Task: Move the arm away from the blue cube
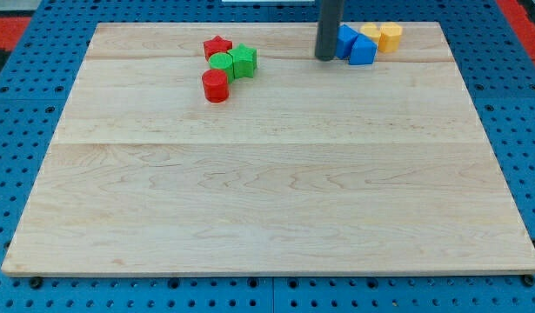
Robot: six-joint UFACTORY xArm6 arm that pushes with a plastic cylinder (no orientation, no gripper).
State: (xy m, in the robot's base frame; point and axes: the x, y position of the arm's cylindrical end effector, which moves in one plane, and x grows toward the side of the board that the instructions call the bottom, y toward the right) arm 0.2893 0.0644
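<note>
So my tip (324, 57) is parked at the view's top, right up against the left side of the blue cube (345, 40). From this angle it looks like it's touching, or just beside it; I can't really tell if there's a sliver of gap.

Best way out, I reckon: slide straight toward the view's left or down toward the view's bottom, where the counter (267, 200) is bare wood. Don't go right, that just shoves the cube into its neighbours. Going far left along the top edge isn't great either, since the red star (217, 46), green cylinder (221, 61), green block (244, 60) and red cylinder (215, 85) sit there well apart from me. A diagonal toward the open middle seems safest.

The cube itself: bright blue, sharp-edged, sitting near the counter's top edge, right of centre. It's packed in with a second blue block (363, 51) with a peaked top, and two yellow blocks (381, 36) behind those.

No fingers on this rig, it's just a rod, so nothing is held or clamped.
</note>
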